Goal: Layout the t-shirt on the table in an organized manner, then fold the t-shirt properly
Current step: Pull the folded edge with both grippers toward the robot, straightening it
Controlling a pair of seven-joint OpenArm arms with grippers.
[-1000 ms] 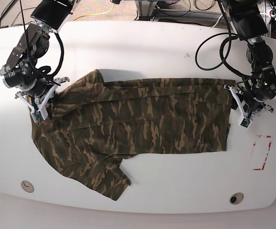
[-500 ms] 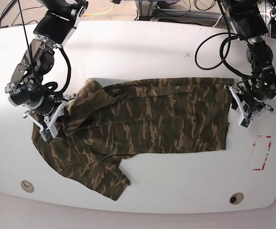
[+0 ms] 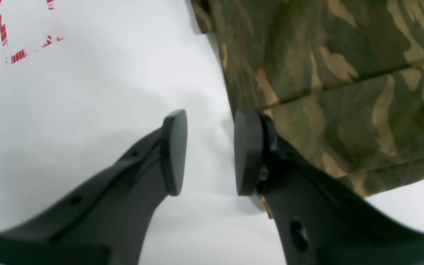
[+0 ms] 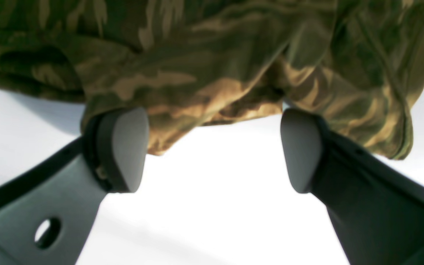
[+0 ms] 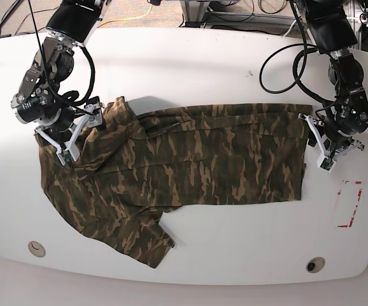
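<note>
The right gripper is wide open (nothing inside), the left gripper narrow and empty. A bad grab could bunch the t-shirt.

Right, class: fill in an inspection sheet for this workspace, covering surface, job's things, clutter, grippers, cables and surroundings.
Surface: white table, red tape rectangle, two grommet holes near the front edge.
Job's things: camouflage t-shirt spread out, one end rumpled, a sleeve pointing to the front edge.
Clutter: nothing seen.
Grippers: left gripper open at the shirt's edge, holding nothing; right gripper open beside bunched cloth.
Cables: black cables looping from the left arm.
Surroundings: floor and more cables beyond the far edge.
</note>
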